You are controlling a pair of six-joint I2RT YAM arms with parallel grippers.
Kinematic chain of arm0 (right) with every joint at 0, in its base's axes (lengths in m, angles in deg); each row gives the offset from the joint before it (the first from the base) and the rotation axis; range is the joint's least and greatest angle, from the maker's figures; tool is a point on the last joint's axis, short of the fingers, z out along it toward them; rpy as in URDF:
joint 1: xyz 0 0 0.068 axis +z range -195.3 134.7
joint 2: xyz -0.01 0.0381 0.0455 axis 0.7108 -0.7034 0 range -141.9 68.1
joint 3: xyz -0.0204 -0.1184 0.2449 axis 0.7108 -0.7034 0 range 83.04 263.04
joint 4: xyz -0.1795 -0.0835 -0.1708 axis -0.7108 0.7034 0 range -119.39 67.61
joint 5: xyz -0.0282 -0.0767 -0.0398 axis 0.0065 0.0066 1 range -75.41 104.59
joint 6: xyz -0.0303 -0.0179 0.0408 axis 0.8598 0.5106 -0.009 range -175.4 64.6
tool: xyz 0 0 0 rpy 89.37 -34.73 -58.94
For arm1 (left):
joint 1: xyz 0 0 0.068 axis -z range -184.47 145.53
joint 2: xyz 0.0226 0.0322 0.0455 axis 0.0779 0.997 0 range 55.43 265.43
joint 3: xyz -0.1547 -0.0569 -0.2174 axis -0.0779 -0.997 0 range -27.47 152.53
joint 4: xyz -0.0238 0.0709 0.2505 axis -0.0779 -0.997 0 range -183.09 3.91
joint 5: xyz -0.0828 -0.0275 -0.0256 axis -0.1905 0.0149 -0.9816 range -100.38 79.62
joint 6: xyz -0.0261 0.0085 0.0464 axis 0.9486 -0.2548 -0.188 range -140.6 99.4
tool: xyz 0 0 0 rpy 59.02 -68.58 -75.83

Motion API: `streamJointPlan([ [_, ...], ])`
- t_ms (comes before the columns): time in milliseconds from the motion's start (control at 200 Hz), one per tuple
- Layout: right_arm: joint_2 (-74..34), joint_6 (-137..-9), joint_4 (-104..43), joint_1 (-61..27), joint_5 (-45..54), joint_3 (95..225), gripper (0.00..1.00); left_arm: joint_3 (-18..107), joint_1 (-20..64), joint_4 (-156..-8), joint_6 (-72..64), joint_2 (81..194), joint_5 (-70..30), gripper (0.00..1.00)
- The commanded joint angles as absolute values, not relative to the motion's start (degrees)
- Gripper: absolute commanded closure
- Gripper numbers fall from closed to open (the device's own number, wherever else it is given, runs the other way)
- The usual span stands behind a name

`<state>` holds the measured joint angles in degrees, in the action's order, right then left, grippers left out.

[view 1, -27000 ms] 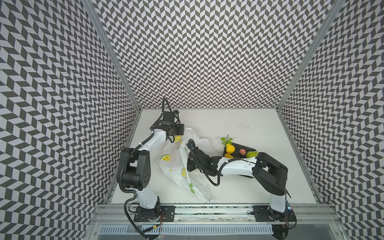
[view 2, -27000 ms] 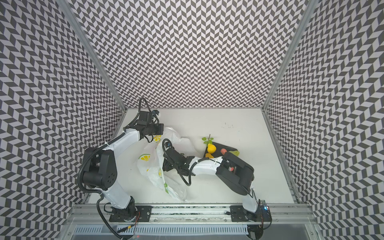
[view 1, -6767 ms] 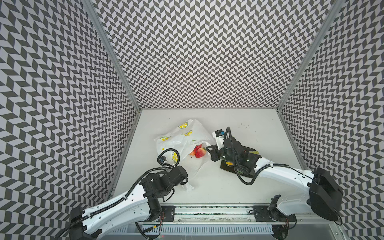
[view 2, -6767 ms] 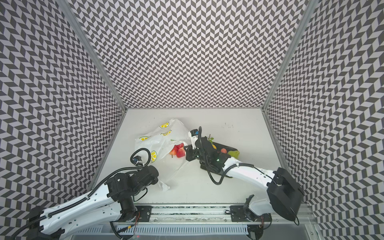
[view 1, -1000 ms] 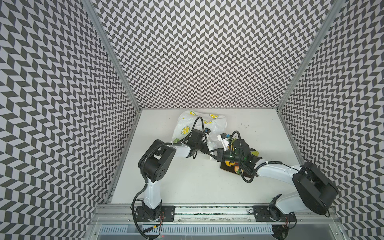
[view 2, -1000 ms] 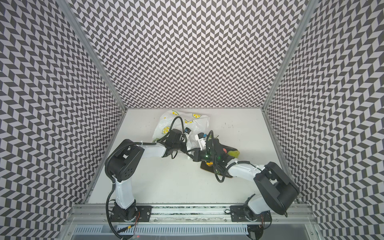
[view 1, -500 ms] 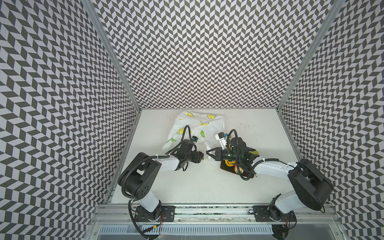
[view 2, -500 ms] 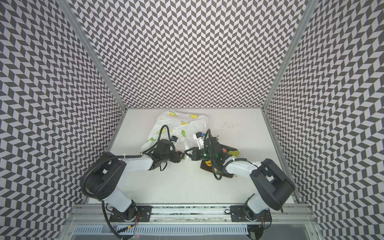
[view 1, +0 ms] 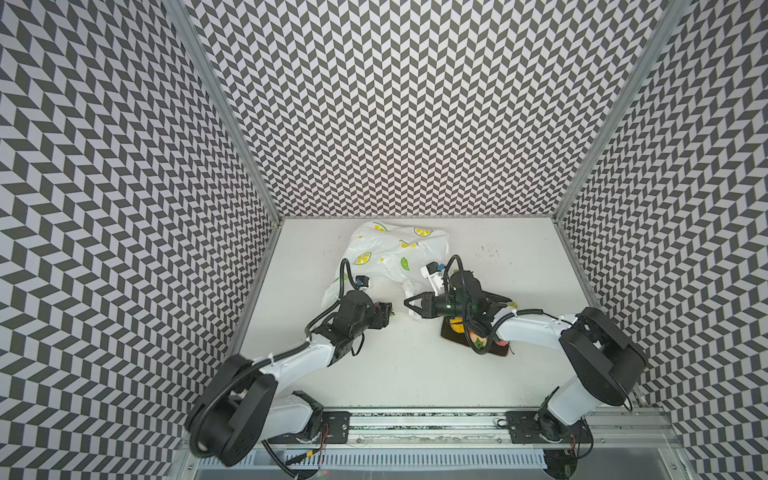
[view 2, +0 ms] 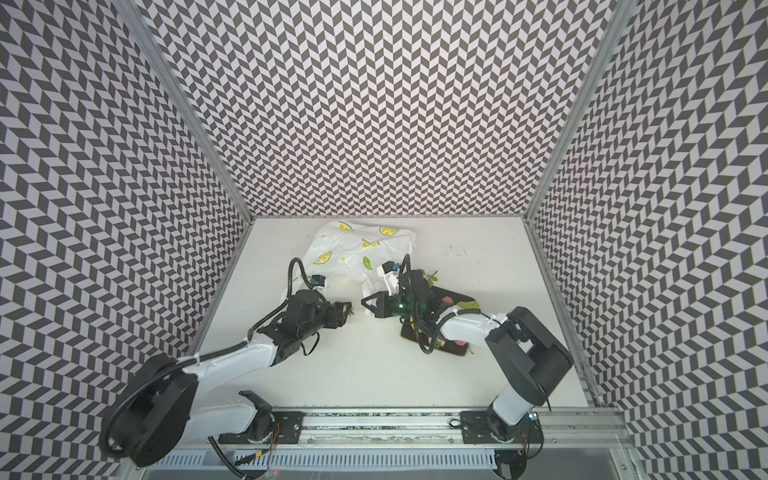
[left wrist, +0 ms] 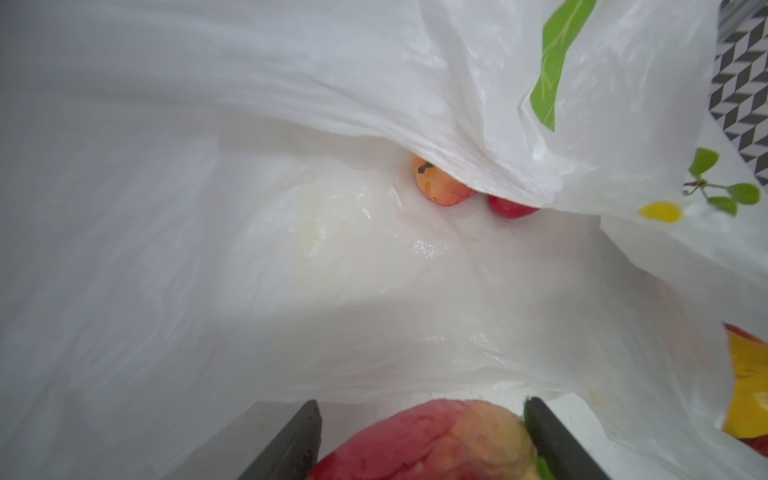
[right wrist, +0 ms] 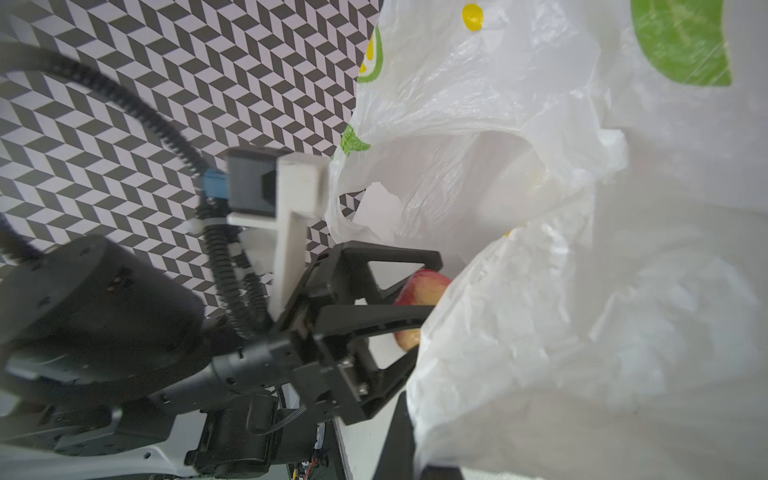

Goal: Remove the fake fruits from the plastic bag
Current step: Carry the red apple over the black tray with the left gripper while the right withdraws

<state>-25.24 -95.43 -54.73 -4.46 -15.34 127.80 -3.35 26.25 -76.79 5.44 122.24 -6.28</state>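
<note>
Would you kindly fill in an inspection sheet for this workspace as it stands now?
surface: white table, a few dark specks at the back right.
job's things: plastic bag toward the back, mouth open; orange fruit and red fruit inside; other fruits on the dark plate.
clutter: nothing seen.
grippers: left gripper shut on a red-and-yellow fruit at the bag's mouth; right gripper shut, seemingly pinching the bag's edge.
cables: black cable loops at both wrists.
surroundings: chevron walls on three sides, metal rail in front.

Bright, even light; wrist views blurred close up, perhaps overexposed
</note>
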Motion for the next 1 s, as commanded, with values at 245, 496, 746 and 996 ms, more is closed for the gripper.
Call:
streamJointPlan([
  [245, -31.62, -92.82, -52.15, 0.76, -14.38, 134.37, 0.99, 1.80, 25.96, -99.12, 7.80, 91.71, 2.73, 0.96],
  [496, -18.86, -92.95, -47.24, -0.04, -10.17, 129.61, 0.50, 10.01, 26.74, -100.70, 6.55, 93.70, -5.09, 0.96],
  [746, 4.68, -89.17, -29.69, -4.32, -2.67, 122.44, 0.38, 14.89, 39.76, -95.77, 8.91, 103.27, -1.41, 0.96],
  [996, 35.21, -93.68, -15.58, -4.60, 11.24, 115.57, 0.35, 20.71, 49.37, -86.62, 9.56, 121.51, -3.72, 0.93],
])
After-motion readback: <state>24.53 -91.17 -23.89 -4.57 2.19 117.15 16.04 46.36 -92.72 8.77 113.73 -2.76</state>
